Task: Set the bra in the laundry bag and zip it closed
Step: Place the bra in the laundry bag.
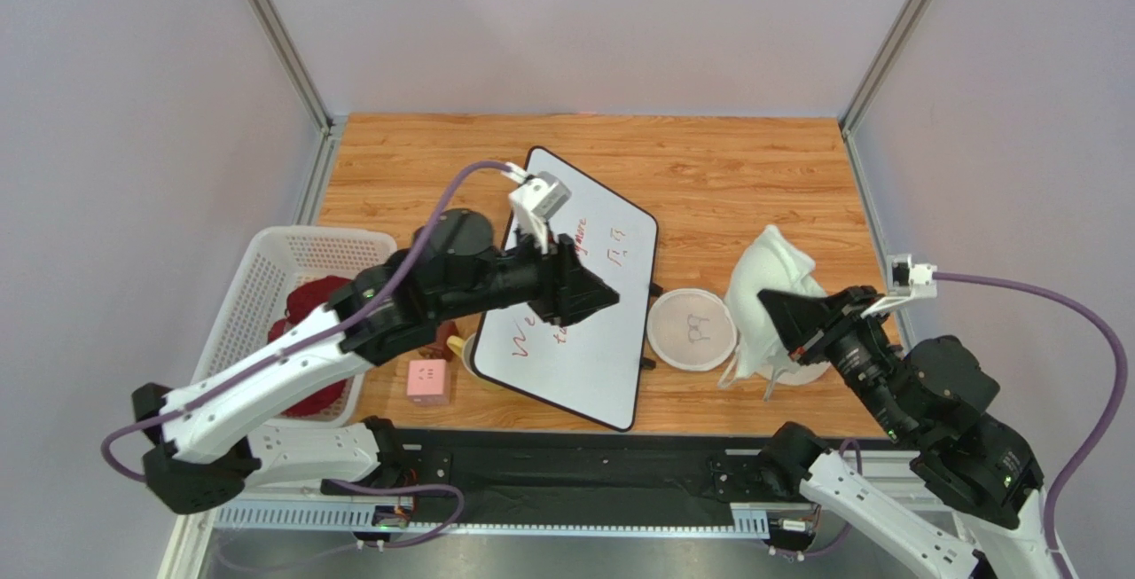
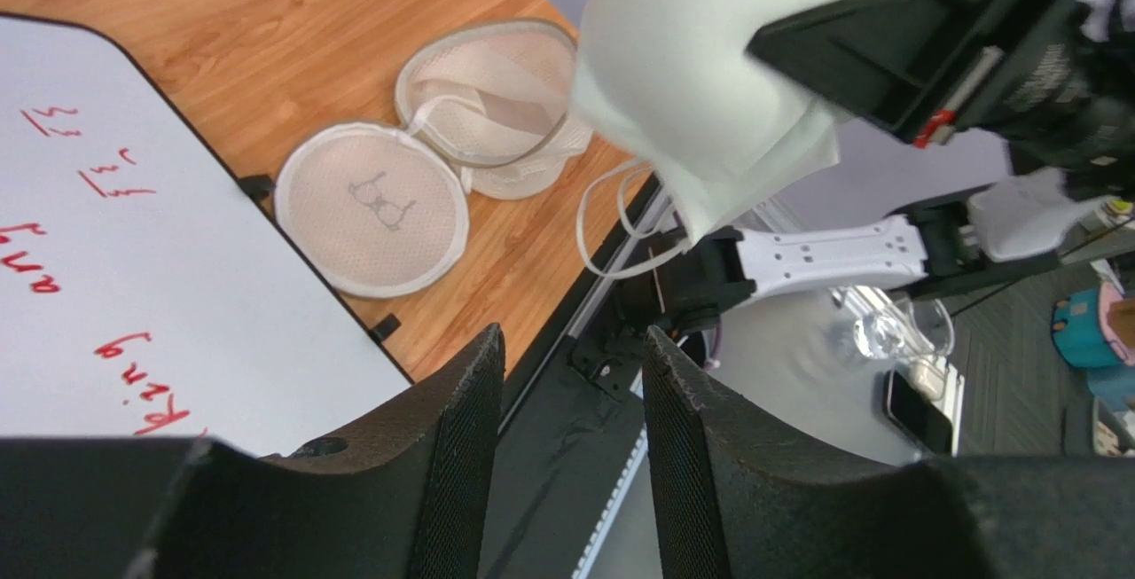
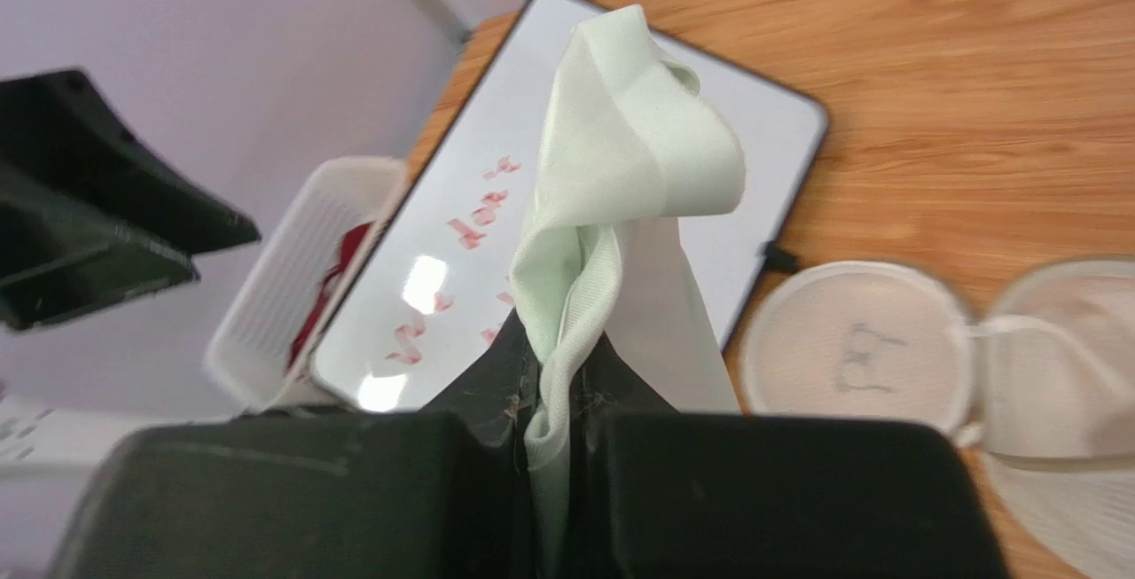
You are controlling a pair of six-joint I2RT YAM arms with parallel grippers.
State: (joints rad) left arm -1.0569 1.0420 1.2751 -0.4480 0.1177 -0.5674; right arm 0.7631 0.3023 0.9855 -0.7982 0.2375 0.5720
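Judged neither bagged nor zipped yet: pale mint soft-fabric bra (image 1: 777, 267) clenched in right tool (image 1: 770, 305) just over open round white mesh laundry bag (image 2: 486, 80), left tool (image 1: 602, 297) released to that bag's left.

The left gripper (image 1: 597, 297) hovers over the whiteboard (image 1: 586, 366), which bears red writing. Just right of the whiteboard lies the laundry bag (image 1: 692, 328), its lid flat with the icon up. Farther right, the right gripper (image 1: 777, 309) pinches a pale garment (image 1: 779, 267). Left of the whiteboard sit a pink box (image 1: 429, 380) and a white basket (image 1: 287, 244) holding the maroon bra (image 1: 315, 313).
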